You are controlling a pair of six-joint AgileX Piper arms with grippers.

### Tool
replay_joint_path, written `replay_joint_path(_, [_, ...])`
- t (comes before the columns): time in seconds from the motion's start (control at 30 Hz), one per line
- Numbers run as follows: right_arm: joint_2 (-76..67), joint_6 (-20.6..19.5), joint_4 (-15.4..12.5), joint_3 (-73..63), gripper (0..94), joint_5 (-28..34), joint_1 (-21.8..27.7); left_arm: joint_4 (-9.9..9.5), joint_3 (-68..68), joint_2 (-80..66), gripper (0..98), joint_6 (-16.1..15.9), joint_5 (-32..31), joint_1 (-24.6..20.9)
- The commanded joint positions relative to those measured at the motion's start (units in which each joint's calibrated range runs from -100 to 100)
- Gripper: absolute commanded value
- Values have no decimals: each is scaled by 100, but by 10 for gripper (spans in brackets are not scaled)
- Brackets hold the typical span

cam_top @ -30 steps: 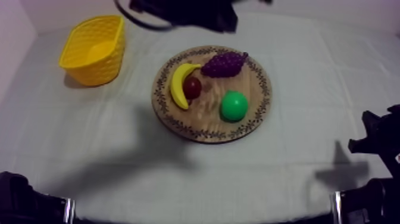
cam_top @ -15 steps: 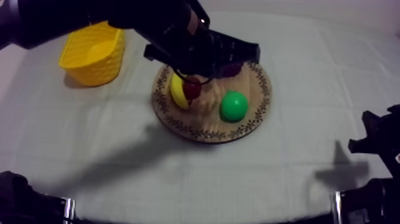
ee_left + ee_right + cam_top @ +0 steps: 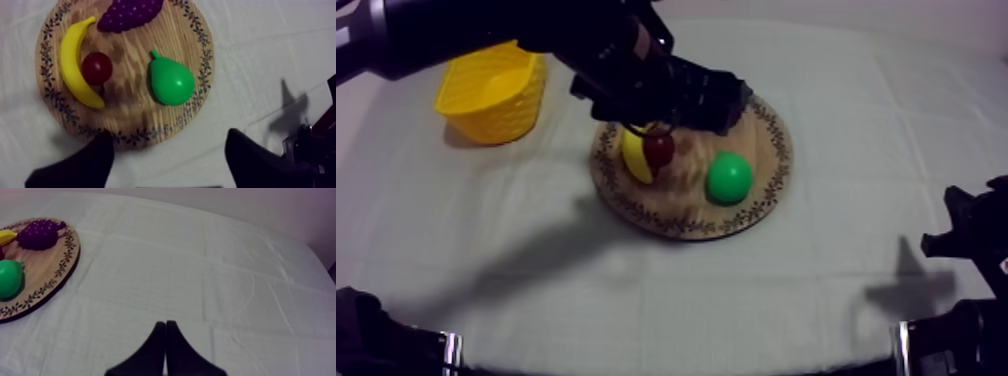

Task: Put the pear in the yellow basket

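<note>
1. The pear (image 3: 171, 81) lies on its side on the wooden board (image 3: 131, 117), on the half away from the yellow basket (image 3: 506, 115). It is clear of the small red fruit (image 3: 96, 68), which touches the banana (image 3: 72, 75), and of the grapes (image 3: 129, 12) at the far rim.
2. The left jaws stand wide apart with nothing between them, over the board's near rim and short of the pear. The right jaws lie together in a narrow wedge over bare cloth, well apart from the board.
3. The likeliest slip: the pear looks smooth and rounded, so a grip off its widest part could squeeze it out. It might then roll into the red fruit or over the rim.
4. If the approach is too low, one jaw could catch the board's rim and shove the whole board.
5. The carry to the basket passes over the banana and red fruit, and too little height would knock them.
6. Open cloth lies all round the board and between board and basket, so there is plenty of room to move. The basket sits near the desk's (image 3: 636, 300) far left edge, and an overshoot there could nudge it toward that edge.
</note>
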Motion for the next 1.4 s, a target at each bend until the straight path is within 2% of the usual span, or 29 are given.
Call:
replay_joint_path(0.0, [1, -2, 0, 3, 3, 0, -1, 27, 50, -19, 952, -66, -106, -35])
replay_joint_path(0.5, [1, -2, 0, 3, 3, 0, -1, 137, 155, 281, 977, -130, -342, -11])
replay_joint_path(0.83, [1, -2, 0, 3, 3, 0, -1, 183, -91, 912, 972, -160, -322, 177])
replay_joint_path(1.03, [1, -2, 0, 3, 3, 0, -1, 209, -610, 1563, 972, -144, -124, 259])
replay_joint_path(1.37, [1, -2, 0, 3, 3, 0, -1, 263, -2376, 2905, 967, -216, 546, 143])
